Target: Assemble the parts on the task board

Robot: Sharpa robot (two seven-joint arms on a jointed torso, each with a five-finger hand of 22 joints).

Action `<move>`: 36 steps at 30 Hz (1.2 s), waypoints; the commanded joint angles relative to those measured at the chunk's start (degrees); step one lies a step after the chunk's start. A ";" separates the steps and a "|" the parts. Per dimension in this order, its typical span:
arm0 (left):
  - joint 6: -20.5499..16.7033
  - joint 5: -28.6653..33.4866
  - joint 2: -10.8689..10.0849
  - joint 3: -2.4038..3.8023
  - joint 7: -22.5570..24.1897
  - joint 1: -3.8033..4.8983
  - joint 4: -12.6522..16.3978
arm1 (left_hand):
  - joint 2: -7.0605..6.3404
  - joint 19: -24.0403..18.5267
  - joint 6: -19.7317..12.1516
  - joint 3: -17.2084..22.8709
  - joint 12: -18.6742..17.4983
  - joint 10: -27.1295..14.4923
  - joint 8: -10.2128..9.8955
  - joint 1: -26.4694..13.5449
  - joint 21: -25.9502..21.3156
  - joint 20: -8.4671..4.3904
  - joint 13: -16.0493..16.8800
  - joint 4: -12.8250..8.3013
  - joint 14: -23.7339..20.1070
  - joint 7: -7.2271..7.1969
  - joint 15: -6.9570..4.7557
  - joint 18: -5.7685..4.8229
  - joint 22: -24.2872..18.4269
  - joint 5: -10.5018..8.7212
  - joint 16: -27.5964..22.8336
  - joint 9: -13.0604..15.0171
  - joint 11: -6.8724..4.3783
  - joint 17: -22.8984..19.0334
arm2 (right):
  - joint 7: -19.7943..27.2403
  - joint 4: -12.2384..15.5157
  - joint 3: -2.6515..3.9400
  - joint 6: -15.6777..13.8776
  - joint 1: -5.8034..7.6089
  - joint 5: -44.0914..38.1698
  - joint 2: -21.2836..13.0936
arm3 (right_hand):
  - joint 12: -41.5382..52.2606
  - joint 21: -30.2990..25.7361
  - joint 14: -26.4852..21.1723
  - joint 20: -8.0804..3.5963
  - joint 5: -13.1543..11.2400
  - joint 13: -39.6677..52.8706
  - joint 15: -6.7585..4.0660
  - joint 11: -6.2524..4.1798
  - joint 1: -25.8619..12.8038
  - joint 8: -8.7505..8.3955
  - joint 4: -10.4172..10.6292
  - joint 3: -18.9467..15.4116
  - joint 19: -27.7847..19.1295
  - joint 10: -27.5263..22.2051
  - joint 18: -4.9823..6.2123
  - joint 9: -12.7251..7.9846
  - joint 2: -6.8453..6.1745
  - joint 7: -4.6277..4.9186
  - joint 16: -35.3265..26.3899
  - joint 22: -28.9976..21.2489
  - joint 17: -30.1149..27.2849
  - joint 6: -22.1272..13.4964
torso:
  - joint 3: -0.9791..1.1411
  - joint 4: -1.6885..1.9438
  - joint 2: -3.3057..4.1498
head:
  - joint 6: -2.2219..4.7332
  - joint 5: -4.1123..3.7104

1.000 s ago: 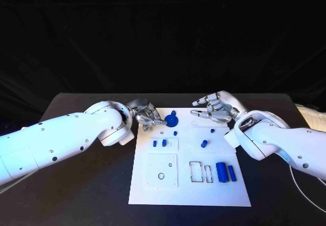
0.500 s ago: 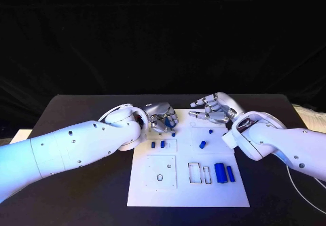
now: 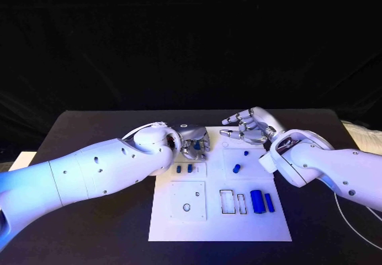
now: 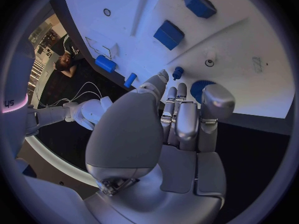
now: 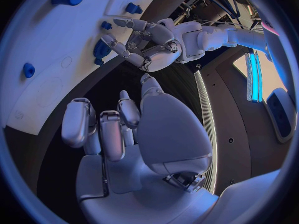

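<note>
The white task board (image 3: 239,221) lies in the middle of the table. My left hand (image 3: 194,141) is down over the blue round disc (image 4: 201,88) near the board's far left corner. Its thumb and fingertips (image 5: 111,41) stand around the disc (image 5: 101,48), which lies flat on the board. A small blue peg (image 4: 178,73) stands just past the fingers. My right hand (image 3: 248,128) hovers over the board's far right edge, fingers apart and slightly curled (image 5: 118,122), holding nothing.
Two small blue blocks (image 3: 185,168) sit in the board's left middle and a blue peg (image 3: 238,168) to their right. A thick blue cylinder (image 3: 258,200) and a slimmer one (image 3: 271,203) lie at the near right beside rectangular slots (image 3: 228,201).
My left hand has swung right and come down over the blue disc, which now hides under its fingers. The right hand has barely moved.
</note>
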 commanded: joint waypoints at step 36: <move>5.16 -4.34 1.99 0.02 -2.03 -0.56 -2.02 | 0.61 1.47 6.09 8.96 -4.09 7.47 -2.16 -0.17 7.77 -0.66 -0.91 -2.62 1.62 -0.65 -1.02 -2.07 6.82 -0.39 0.96 -0.80 -1.00 -3.45 | 0.47 0.09 0.00 0.73 -0.05 -0.29 0.20 | 0.39 -0.34 4.02 -0.03 0.44 0.10 -0.47 -0.40 -0.15 0.20 0.06 -0.36 -0.25 0.13 0.53 0.00 0.43 -0.18 -0.17 0.05 6.34 0.24 | 0.00 0.08 -0.06 | -0.26 -0.06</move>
